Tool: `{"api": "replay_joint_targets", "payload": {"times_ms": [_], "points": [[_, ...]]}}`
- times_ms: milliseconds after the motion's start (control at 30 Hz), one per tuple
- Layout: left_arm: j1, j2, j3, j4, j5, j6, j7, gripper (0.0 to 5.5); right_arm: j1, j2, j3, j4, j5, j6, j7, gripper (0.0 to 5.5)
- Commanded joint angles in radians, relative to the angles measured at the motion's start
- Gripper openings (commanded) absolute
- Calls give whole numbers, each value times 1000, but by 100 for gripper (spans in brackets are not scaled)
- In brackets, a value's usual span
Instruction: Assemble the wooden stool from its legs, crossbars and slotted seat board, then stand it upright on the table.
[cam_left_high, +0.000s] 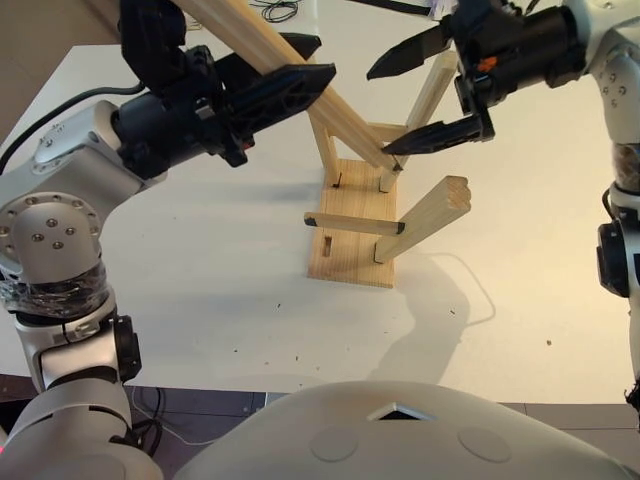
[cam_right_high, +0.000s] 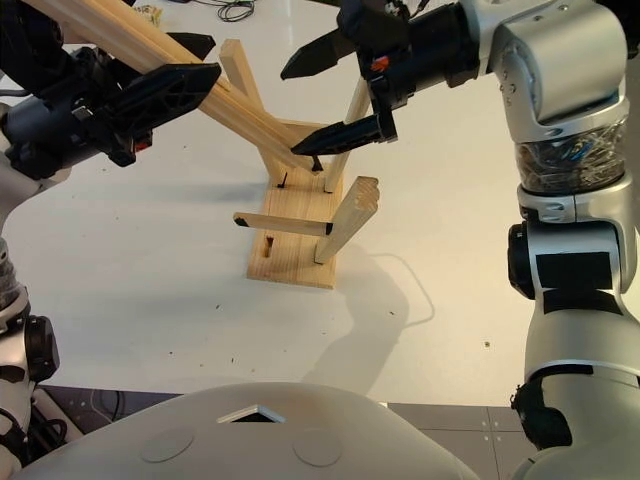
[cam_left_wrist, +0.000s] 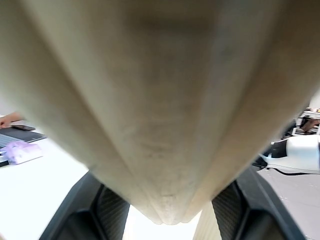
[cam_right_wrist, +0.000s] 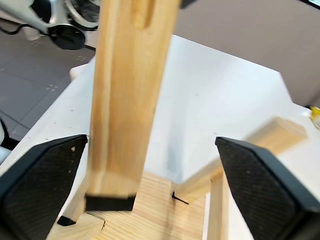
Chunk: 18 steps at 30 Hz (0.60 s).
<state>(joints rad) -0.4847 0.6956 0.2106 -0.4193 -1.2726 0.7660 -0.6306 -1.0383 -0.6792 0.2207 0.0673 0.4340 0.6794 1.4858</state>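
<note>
Roughly midway: board (cam_left_high: 350, 258) lies flat on the table (cam_left_high: 200, 290), some legs slotted; left hand (cam_left_high: 322, 60) clenches another leg (cam_left_high: 345, 120) slanting above it; right hand (cam_left_high: 378, 112) gapes beside; finishing and uprighting remain.

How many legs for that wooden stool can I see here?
4. Three rise from the seat board: a back-left leg, a back-right leg and a leaning front-right leg. The fourth leg is held slanting in the left pincer. None seems hidden.
</note>
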Motion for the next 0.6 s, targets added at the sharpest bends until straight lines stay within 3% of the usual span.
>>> {"api": "replay_joint_targets", "payload": {"times_ms": [33,333,600], "points": [[-71,32,41,53,42,-10,4,206,-32,-11,-104,27,73,80,-41,471],[-158,208,130,164,153,9,-96,206,57,-181,-286,20,189,220,-48,471],[127,346,214,92,330,-64,-323,206,365,-410,-397,-50,200,240,-4,471]]}}
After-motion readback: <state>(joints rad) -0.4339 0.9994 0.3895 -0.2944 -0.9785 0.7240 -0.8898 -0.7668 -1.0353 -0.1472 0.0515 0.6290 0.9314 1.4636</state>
